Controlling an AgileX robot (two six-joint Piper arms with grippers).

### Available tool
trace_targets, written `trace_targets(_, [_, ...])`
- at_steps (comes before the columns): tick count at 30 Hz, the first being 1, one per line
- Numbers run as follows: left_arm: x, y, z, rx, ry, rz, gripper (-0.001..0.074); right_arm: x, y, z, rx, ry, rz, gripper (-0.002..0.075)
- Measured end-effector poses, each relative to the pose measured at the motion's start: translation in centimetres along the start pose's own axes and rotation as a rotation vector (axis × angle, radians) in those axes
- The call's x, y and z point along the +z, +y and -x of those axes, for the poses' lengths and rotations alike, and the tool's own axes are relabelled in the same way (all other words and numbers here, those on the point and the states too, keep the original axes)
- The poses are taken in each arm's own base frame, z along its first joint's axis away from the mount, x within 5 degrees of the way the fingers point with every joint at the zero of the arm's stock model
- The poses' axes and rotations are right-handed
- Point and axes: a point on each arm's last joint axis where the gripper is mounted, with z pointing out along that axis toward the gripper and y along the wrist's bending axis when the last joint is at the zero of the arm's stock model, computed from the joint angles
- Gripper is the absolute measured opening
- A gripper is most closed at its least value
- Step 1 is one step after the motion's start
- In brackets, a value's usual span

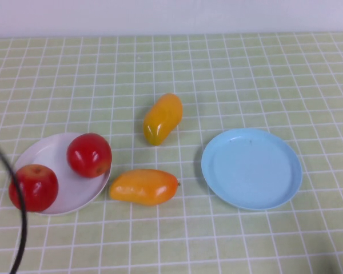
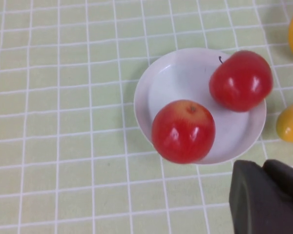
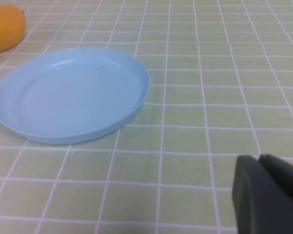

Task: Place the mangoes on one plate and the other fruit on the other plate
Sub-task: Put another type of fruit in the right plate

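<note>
Both mangoes are still on the bench: the near mango (image 1: 144, 186) lies on its side just off the white plate's (image 1: 51, 151) 3 o'clock rim, its tapered tip toward the blue plate (image 1: 251, 168), and the far mango (image 1: 162, 118) lies tilted at about 12 o'clock from it, between the two plates and clear of both. The blue plate, at 3 o'clock of the near mango, holds nothing. The two apples look sorted already: one apple (image 1: 89, 154) sits on the white plate's 2 o'clock side, the other apple (image 1: 34, 187) rests over its 8 o'clock rim. So the next step is likely the first mango pick. The right end effector (image 3: 268, 195) hovers low beside the blue plate, on the side away from the mangoes; only part of its dark body shows, but it is shut. The left end effector (image 2: 266, 197) hangs above the bench near the white plate's rim, and it is shut as well. To do this well, I would take the near mango across its short width at mid-body, since the glossy skin and tapering ends invite slipping, keep clear of the apple on the nearby rim, and set it down well inside the blue plate, leaving room for the second.
</note>
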Motion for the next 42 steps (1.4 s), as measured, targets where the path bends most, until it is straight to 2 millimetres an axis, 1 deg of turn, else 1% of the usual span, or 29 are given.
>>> trace_targets(4, [-0.8,0.3,-3.6,-0.044,-0.053,-0.003,0.0005,0.0,0.0,0.0,0.000,0.000,0.000,-0.0016])
trace_targets(6, [-0.6,0.5,-5.4,-0.061,-0.049,0.001,0.0005,0.0,0.0,0.0,0.000,0.000,0.000,-0.0016])
trace_targets(9, [0.0,0.6,-7.3,-0.062,-0.033,0.012,0.0004,0.0,0.0,0.0,0.000,0.000,0.000,-0.0016])
trace_targets(12, [0.3,0.8,-8.3,-0.054,-0.023,0.028,0.0004,0.0,0.0,0.0,0.000,0.000,0.000,-0.0016])
trace_targets(16, [0.9,0.7,-8.3,-0.046,-0.057,0.026,0.0004,0.0,0.0,0.0,0.000,0.000,0.000,-0.0016])
trace_targets(20, [1.5,0.5,-8.1,-0.036,-0.170,0.008,0.0004,0.0,0.0,0.0,0.000,0.000,0.000,-0.0016])
trace_targets(23, [2.3,0.3,-8.3,-0.025,-0.284,-0.016,0.0004,0.0,0.0,0.0,0.000,0.000,0.000,-0.0016])
trace_targets(26, [3.4,-0.1,-9.4,0.003,-0.428,-0.045,0.0004,0.0,0.0,0.0,0.000,0.000,0.000,-0.0016])
trace_targets(28, [4.3,-0.3,-10.6,0.030,-0.502,-0.059,0.0004,0.0,0.0,0.0,0.000,0.000,0.000,-0.0016])
trace_targets(29, [4.7,-0.4,-11.3,0.041,-0.568,-0.073,0.0004,0.0,0.0,0.0,0.000,0.000,0.000,-0.0016])
trace_targets(33, [5.7,-0.6,-13.8,0.055,-0.730,-0.078,0.0004,0.0,0.0,0.0,0.000,0.000,0.000,-0.0016])
trace_targets(36, [6.6,-0.5,-15.5,0.054,-0.781,-0.054,0.0004,0.0,0.0,0.0,0.000,0.000,0.000,-0.0016])
trace_targets(40, [7.8,-0.3,-17.4,0.043,-0.787,-0.015,0.0004,0.0,0.0,0.0,0.000,0.000,0.000,-0.0016])
trace_targets(42, [8.2,-0.3,-17.9,0.035,-0.783,-0.002,0.0004,0.0,0.0,0.0,0.000,0.000,0.000,-0.0016])
